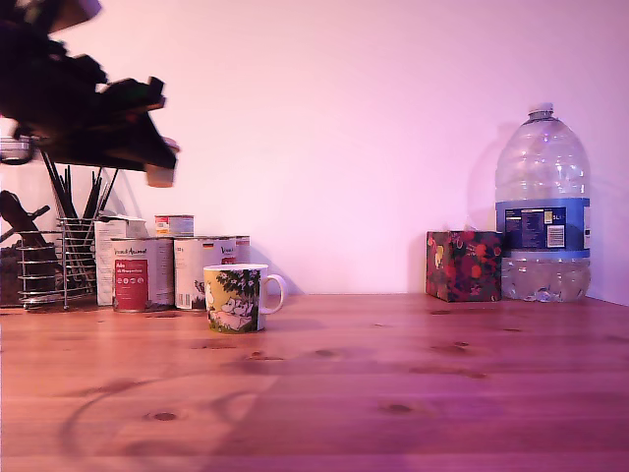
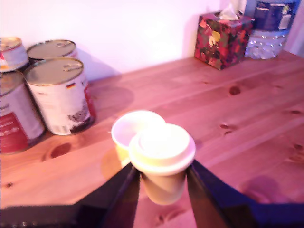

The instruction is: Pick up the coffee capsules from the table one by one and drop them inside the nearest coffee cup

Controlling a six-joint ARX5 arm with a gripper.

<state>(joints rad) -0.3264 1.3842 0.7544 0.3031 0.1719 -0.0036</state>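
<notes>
My gripper (image 2: 163,175) is shut on an off-white coffee capsule (image 2: 162,151), its wide rimmed top facing the wrist camera and a dark finger (image 2: 124,192) pressed on each side. Beneath it and partly covered stands the coffee cup (image 2: 129,129), its white rim open. In the exterior view the blurred gripper (image 1: 155,160) hangs high at the upper left with the capsule (image 1: 160,178) in its tips. It is well above the table (image 1: 393,393) and left of the yellow-green printed coffee cup (image 1: 236,298). No other capsule shows on the table.
Several tin cans (image 1: 147,273) stand behind the cup, with a wire utensil holder (image 1: 54,261) at the exterior view's left. A floral tissue box (image 1: 464,265) and a large water bottle (image 1: 543,211) stand at the back right, against the wall.
</notes>
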